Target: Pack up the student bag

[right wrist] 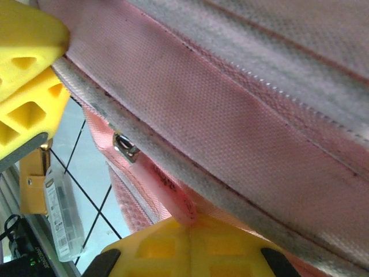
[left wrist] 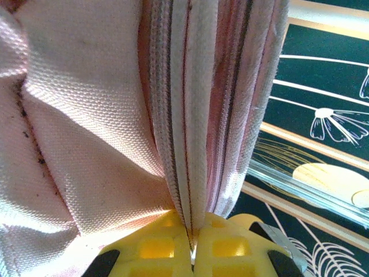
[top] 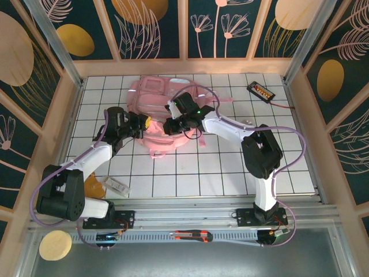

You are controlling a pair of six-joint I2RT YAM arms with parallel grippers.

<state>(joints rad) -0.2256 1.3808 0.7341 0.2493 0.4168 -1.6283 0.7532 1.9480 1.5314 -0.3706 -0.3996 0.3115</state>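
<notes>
Tiled table (top: pixel 230 167), L tool (left wrist: pixel 192 245), R tool (right wrist: pixel 190 231) pinching student bag (top: pixel 153 92), case (right wrist: pixel 57 208) text blurry

nothing can be read for sure. the clear packet (right wrist: pixel 57 210) left of the student bag (right wrist: pixel 230 115) bears small print, too blurred to make out.

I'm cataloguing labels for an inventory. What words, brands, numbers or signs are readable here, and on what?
Nothing here reads clearly enough to quote.
On the clear plastic case: small print, too blurred to read.
On the black part beside it: white lettering, too small to read.
On the black device with a cable: coloured marks, too small to read.
On the pink backpack: faint lettering on a strap, too blurred to read.
</notes>
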